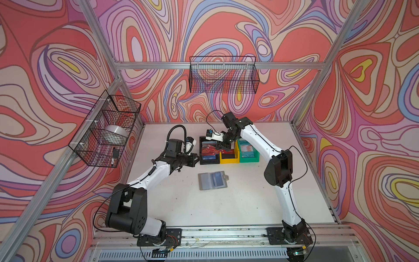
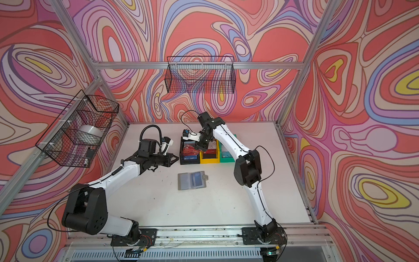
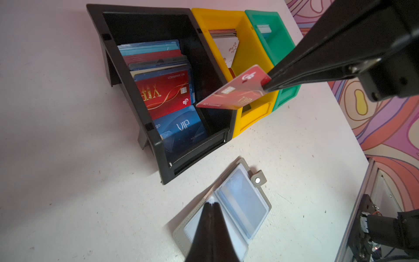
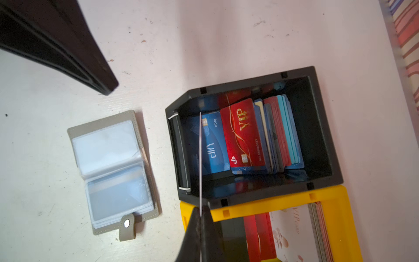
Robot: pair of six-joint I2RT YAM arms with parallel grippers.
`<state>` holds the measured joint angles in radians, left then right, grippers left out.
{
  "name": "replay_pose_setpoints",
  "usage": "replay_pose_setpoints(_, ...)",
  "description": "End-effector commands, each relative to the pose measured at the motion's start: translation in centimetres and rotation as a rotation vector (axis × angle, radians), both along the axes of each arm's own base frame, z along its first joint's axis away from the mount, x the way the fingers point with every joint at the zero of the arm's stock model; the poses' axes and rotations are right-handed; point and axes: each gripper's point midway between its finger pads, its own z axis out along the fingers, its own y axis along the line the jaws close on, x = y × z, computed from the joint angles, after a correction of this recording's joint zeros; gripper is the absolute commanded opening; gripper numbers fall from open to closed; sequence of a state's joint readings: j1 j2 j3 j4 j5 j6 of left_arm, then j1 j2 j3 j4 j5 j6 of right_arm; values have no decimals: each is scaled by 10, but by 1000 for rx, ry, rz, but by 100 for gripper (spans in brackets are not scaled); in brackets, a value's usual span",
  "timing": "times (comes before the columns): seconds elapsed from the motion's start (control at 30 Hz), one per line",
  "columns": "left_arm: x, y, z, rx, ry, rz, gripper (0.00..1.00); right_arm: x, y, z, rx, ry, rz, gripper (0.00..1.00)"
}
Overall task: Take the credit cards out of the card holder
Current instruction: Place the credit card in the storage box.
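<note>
The right claw (image 3: 268, 86) is clamped on one end of a red card (image 3: 235, 93). It holds the card in the air over the front corner of the black bin (image 3: 130, 90), next to the yellow bin (image 3: 249, 122). Many red and blue cards (image 4: 242, 136) lie stacked in the black bin, so a lot of the job looks done. This card is out of the holder but not yet dropped.

The card holder (image 1: 212, 180) lies open and flat on the desk (image 1: 204, 208), just in front of the bins and between the two arms. Its clear sleeves look mostly empty. One sleeve looks blue in both top views, so a card may be left inside, but I cannot be sure.

The left claw (image 3: 212, 204) is pressed together with nothing in it. It hangs beside the black bin, near the holder.

The open holder's long side runs across the desk from one arm to the other. Its snap tab (image 1: 225, 177) points toward the right arm. The held card sticks out long-ways from the claw, tilted, with its free end toward the black bin.
</note>
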<state>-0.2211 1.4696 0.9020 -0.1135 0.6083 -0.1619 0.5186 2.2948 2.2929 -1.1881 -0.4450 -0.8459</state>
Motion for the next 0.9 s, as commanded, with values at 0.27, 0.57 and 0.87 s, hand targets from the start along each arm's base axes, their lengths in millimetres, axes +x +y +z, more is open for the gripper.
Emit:
replay_pose_setpoints(0.27,11,-7,26,-204,-102,-41,0,-19,11,64,210,22,23,0)
replay_pose_setpoints(0.57,18,-5,49,-361,-258,-19,9,-25,14,96,382,85,27,0)
replay_pose_setpoints(0.87,28,-9,69,-498,-376,-35,23,-29,16,109,495,199,21,0)
